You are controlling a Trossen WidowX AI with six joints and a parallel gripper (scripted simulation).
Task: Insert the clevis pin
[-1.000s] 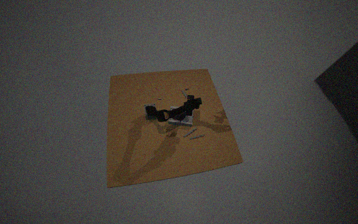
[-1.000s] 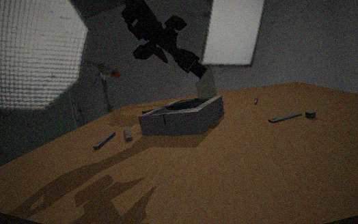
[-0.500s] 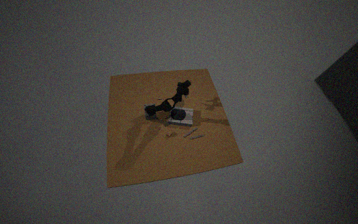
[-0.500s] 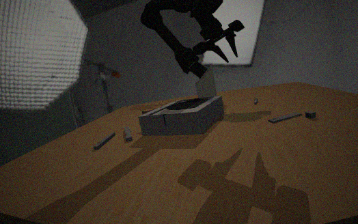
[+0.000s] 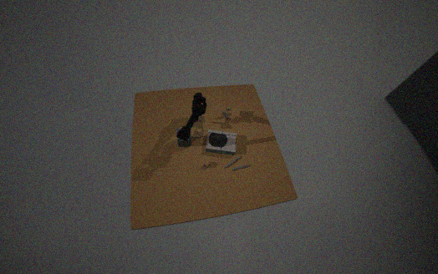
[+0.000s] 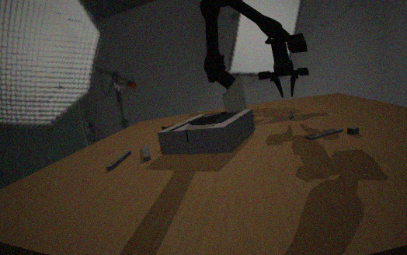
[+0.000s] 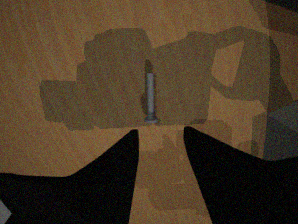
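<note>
The steel pin [image 6: 291,114] [image 7: 150,95] lies on its side on the table. In the wrist view its head is at the end nearer the fingers. My gripper [image 6: 287,96] [image 7: 161,133] is partly open and empty, pointing down above the table near the pin; in the wrist view the pin shows just beyond the gap between the fingertips. The steel tray [image 5: 221,152] [image 6: 203,142] stands on the table away from the gripper. The dark disc [image 5: 218,139] [image 6: 211,119] lies inside its rim. The disc's hole and the tray's pin hole cannot be made out. The arm hides the pin in the top view.
Two grey bars [image 5: 234,162] [image 5: 241,168] [image 6: 118,161] [image 6: 145,152] lie on one side of the tray. Another flat bar [image 6: 324,134] and a small dark block [image 6: 353,130] lie on the other side. The arm's base [image 5: 184,142] stands beside the tray.
</note>
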